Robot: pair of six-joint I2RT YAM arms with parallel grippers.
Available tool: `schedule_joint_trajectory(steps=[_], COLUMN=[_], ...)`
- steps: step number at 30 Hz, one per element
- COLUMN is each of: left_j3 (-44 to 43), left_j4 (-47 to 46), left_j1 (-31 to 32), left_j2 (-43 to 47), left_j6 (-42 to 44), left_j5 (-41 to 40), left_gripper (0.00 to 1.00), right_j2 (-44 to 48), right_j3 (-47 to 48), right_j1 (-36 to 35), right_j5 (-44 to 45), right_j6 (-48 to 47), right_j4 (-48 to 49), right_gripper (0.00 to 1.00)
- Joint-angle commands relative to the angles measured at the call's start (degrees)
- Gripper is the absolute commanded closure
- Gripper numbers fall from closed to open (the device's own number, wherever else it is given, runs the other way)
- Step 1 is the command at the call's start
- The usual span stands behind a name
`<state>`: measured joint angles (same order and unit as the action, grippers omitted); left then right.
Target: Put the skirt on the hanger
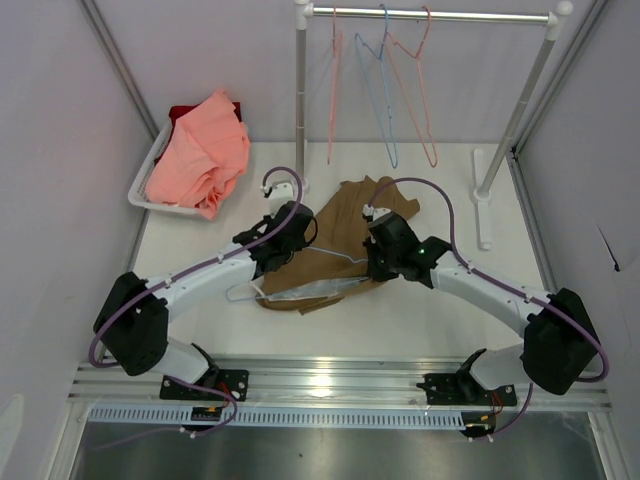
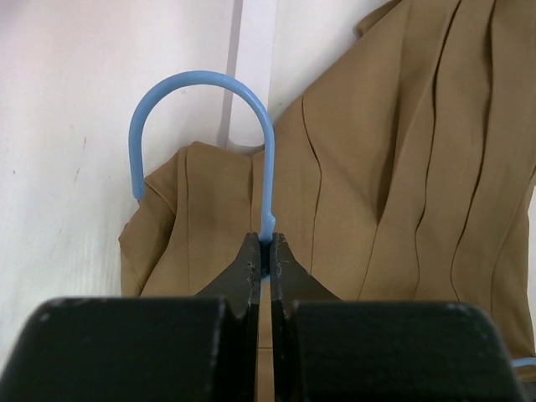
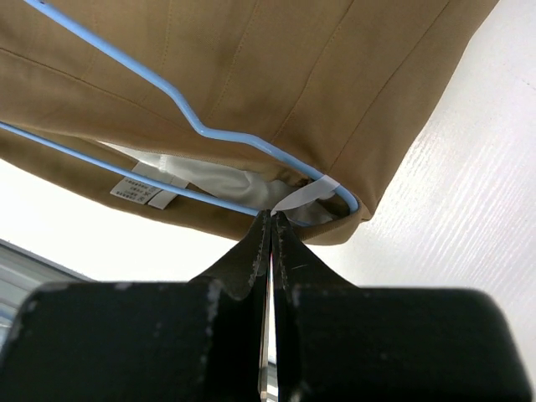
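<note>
Hanger (image 2: 201, 75) partly behind left tool (image 2: 268, 244)

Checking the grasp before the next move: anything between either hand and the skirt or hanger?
Nothing visible. The left hand is shut directly on the hanger just below its hook; the right hand pinches a white loop on the skirt, beside the hanger's end.

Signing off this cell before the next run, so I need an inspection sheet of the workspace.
Surface: white table, no spills seen.
Job's things: tan skirt lies mid-table; pale blue hanger lies across its waist end.
Clutter: pink garment in white basket, far left.
Grippers: left gripper shut on hanger's hook stem; right gripper apparently pinching skirt's white waist loop.
Cables: purple cables loop above both wrists.
Surroundings: clothes rack with spare hangers; pale walls.
</note>
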<state>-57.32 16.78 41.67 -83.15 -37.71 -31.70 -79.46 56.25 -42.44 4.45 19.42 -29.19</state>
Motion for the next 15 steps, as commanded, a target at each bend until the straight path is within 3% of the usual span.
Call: schedule_joint_trajectory(steps=[1,15], left_j3=[-0.4,1.8], left_j4=[-4.6,-5.9], left_j1=[0.6,0.8], left_j2=[2.6,5.3], left_j6=[-3.7,-8.6], left_j5=[3.4,8.2], left_gripper=[1.00,1.00], right_j2=[3.5,12.1], right_j3=[2.6,4.0], right_j1=[-0.5,1.0], right_j5=[-1.2,-2.8], right_j6=[-0.4,-0.1], right_j4=[0.7,-0.9], right_gripper=[1.00,1.00])
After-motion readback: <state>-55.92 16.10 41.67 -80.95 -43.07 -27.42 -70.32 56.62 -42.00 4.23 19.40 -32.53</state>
